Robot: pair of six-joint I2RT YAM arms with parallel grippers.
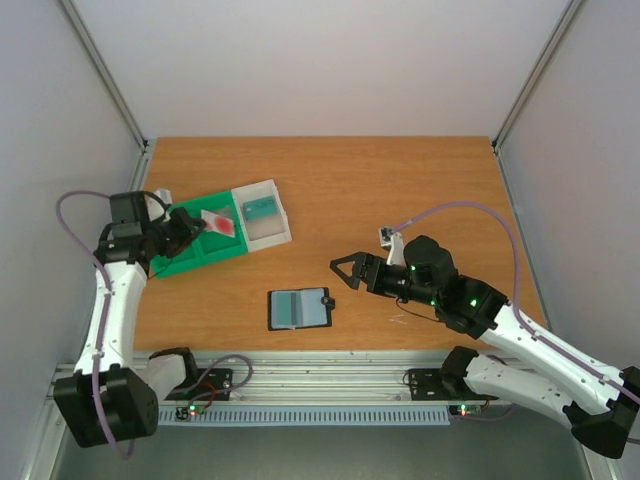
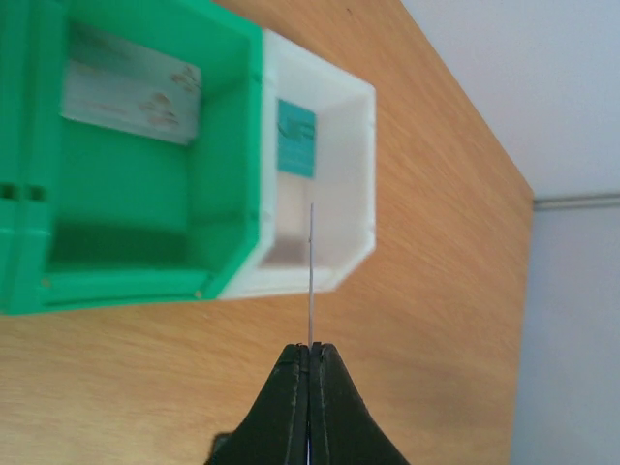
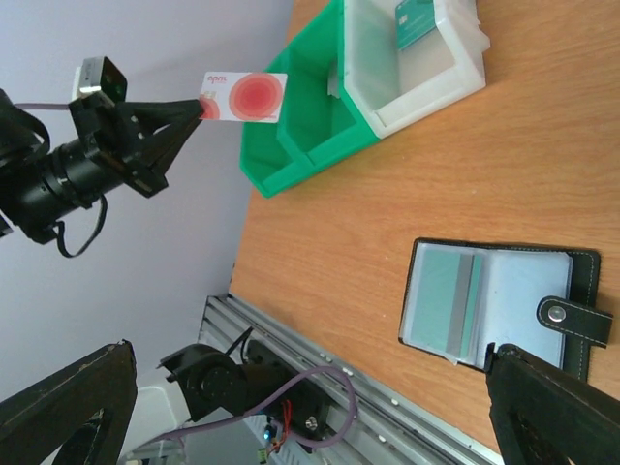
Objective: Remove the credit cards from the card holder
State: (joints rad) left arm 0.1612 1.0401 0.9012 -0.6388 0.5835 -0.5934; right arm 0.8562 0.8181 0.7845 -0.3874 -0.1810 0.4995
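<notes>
A bare wooden worktop [image 1: 400, 190] fills a plain booth with pale walls, metal posts in the far corners and an aluminium rail [image 1: 330, 380] along the near edge, where two robot arms are bolted. At far left stands a green compartment tray [image 1: 190, 260] with a white plastic box [image 1: 265, 187] pressed against its right side. The card holder [image 1: 299, 309] lies open and flat near the front edge, between the arms, its snap tab [image 1: 329, 298] pointing right and its pale pockets facing up. How many cards its pockets hold cannot be told.

Three credit cards are out of the holder. The left pincer [image 3: 201, 108], clamped tight, grips a white card with a red disc [image 3: 244, 96] by one short edge, raised above the green tray. A second whitish card [image 2: 131, 85] lies in a tray compartment. A teal card [image 2: 295, 136] lies inside the white box. The right pincer [image 1: 338, 273] hangs with jaws spread wide and nothing in them, just right of the holder and clear of it.
</notes>
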